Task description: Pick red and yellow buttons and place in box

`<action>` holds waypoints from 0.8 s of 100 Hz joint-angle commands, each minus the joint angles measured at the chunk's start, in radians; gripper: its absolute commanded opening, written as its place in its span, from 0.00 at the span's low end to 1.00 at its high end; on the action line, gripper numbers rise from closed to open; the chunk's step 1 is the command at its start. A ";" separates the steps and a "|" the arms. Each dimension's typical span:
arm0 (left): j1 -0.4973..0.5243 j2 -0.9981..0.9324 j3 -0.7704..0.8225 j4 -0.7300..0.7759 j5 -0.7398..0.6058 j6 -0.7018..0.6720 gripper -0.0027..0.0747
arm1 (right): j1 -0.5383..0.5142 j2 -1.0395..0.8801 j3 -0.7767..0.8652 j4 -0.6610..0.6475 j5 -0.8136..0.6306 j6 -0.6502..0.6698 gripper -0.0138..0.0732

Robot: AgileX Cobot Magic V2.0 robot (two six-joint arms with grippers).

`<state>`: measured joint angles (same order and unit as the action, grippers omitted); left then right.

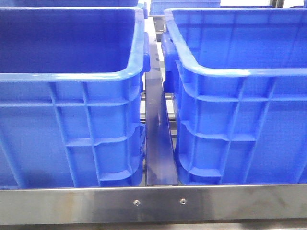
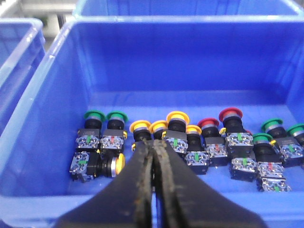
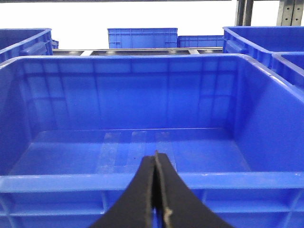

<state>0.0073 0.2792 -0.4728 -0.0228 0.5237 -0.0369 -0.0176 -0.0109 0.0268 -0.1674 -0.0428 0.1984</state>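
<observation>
In the left wrist view a blue crate (image 2: 180,61) holds a row of push buttons on its floor. Two have red caps (image 2: 230,114) (image 2: 208,122). Several have yellow caps, such as one upright (image 2: 177,116) and one on its side (image 2: 119,162). My left gripper (image 2: 154,142) is shut and empty, its tips just above the near yellow ones. The right wrist view looks into the box (image 3: 142,183), a blue crate with a bare floor. My right gripper (image 3: 155,154) is shut and empty above its near rim. Neither gripper shows in the front view.
Green-capped buttons (image 2: 94,115) (image 2: 272,124) stand at both ends of the row. The front view shows two tall blue crates (image 1: 72,76) (image 1: 240,72) side by side, a narrow metal gap (image 1: 158,143) between them and a steel rail (image 1: 153,203) in front. More blue crates (image 3: 142,38) stand behind.
</observation>
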 commanded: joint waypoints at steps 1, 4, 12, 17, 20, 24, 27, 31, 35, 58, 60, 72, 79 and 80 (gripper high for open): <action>0.002 0.102 -0.095 -0.001 -0.044 -0.003 0.02 | -0.002 -0.025 -0.019 -0.011 -0.085 -0.005 0.08; 0.002 0.134 -0.117 -0.001 -0.040 -0.003 0.04 | -0.002 -0.025 -0.019 -0.011 -0.085 -0.005 0.08; 0.002 0.229 -0.172 -0.001 -0.039 -0.003 0.16 | -0.002 -0.025 -0.019 -0.011 -0.085 -0.005 0.08; 0.002 0.284 -0.204 -0.001 -0.039 -0.003 0.27 | -0.002 -0.025 -0.019 -0.011 -0.085 -0.005 0.08; 0.002 0.315 -0.226 -0.001 -0.039 -0.003 0.34 | -0.002 -0.025 -0.019 -0.011 -0.085 -0.005 0.08; 0.002 0.360 -0.248 -0.001 -0.039 -0.003 0.45 | -0.002 -0.025 -0.019 -0.011 -0.085 -0.005 0.08; 0.002 0.389 -0.268 -0.001 -0.039 -0.003 0.52 | -0.002 -0.025 -0.019 -0.011 -0.085 -0.005 0.08; 0.002 0.431 -0.286 -0.001 -0.039 -0.003 0.62 | -0.002 -0.025 -0.019 -0.011 -0.085 -0.005 0.08; 0.002 0.466 -0.306 -0.001 -0.039 -0.003 0.68 | -0.002 -0.025 -0.019 -0.011 -0.085 -0.005 0.08; 0.002 0.711 -0.439 -0.003 0.065 0.076 0.72 | -0.002 -0.025 -0.019 -0.011 -0.085 -0.005 0.08; 0.002 0.734 -0.453 -0.003 0.080 0.077 0.72 | -0.002 -0.025 -0.019 -0.011 -0.085 -0.005 0.08; 0.002 0.859 -0.541 -0.017 0.179 0.081 0.72 | -0.002 -0.025 -0.019 -0.011 -0.085 -0.005 0.08; 0.002 0.929 -0.592 -0.049 0.247 0.120 0.72 | -0.002 -0.025 -0.019 -0.011 -0.085 -0.005 0.08; 0.002 0.943 -0.602 -0.053 0.261 0.130 0.72 | -0.002 -0.025 -0.019 -0.011 -0.085 -0.005 0.08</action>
<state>0.0073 1.1725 -0.9902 -0.0358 0.7543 0.0568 -0.0176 -0.0109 0.0268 -0.1674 -0.0428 0.1984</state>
